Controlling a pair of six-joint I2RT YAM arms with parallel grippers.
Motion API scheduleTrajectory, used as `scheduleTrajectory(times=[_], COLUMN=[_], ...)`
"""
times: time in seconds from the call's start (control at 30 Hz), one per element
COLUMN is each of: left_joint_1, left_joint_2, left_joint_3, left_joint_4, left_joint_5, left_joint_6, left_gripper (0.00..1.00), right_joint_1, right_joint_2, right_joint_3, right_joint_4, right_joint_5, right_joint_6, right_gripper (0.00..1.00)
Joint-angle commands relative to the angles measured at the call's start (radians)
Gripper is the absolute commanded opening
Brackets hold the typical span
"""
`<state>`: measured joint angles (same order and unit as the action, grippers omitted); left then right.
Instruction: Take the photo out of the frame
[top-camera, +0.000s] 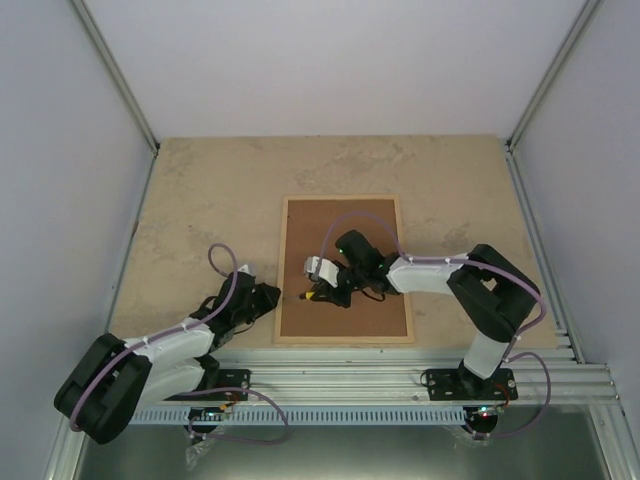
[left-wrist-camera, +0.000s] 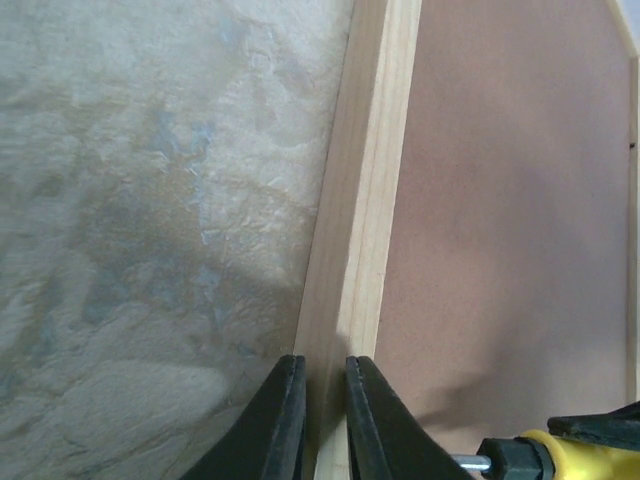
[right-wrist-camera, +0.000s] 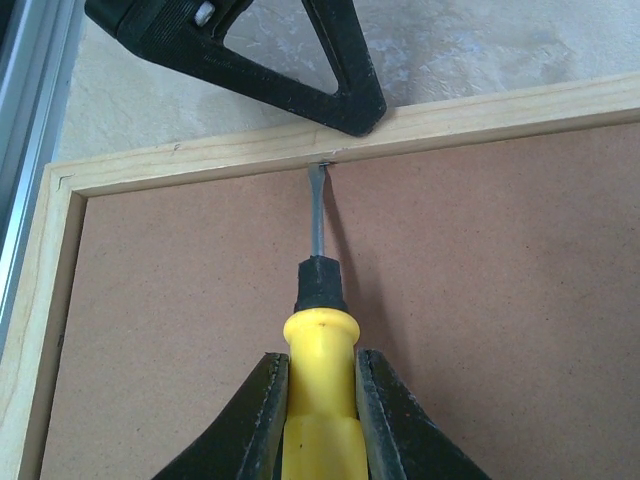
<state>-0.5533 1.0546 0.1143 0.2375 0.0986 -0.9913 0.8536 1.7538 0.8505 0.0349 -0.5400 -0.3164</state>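
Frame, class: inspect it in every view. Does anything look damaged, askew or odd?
Nothing damaged or spilled. The frame lies face-down, backing board up; the screwdriver tip sits at their seam.

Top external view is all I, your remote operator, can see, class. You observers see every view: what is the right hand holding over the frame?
Observer: The right hand clamps a yellow-handled screwdriver.
Operator: Where is its tip?
Observer: At the seam between a rail of the frame and the brown backing board.
Operator: And the left hand?
Observer: The left hand has a fingertip down on that same rail, beside the tip.
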Motion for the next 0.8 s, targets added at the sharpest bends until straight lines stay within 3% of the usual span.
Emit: scheduleTrajectory(times=[0.0, 0.77], left_joint_1=[-0.009, -0.037], left_joint_2=[0.015, 0.016], left_joint_3=[-0.037, -0.052], left_joint_4=[0.033, 0.062], left_joint_5=[0.071, 0.096], left_joint_6=[-0.025, -0.028], left_gripper=[0.11, 0.05], right_joint_1=[0.028, 0.111], right_joint_2=[0.032, 0.102], right_joint_3=[0.078, 0.369], right_joint_4=[0.046, -0.026], right_joint_5=[-0.009, 0.076], right_joint_6=[0.016, 0.058], right_gripper=[0.0, 0.01])
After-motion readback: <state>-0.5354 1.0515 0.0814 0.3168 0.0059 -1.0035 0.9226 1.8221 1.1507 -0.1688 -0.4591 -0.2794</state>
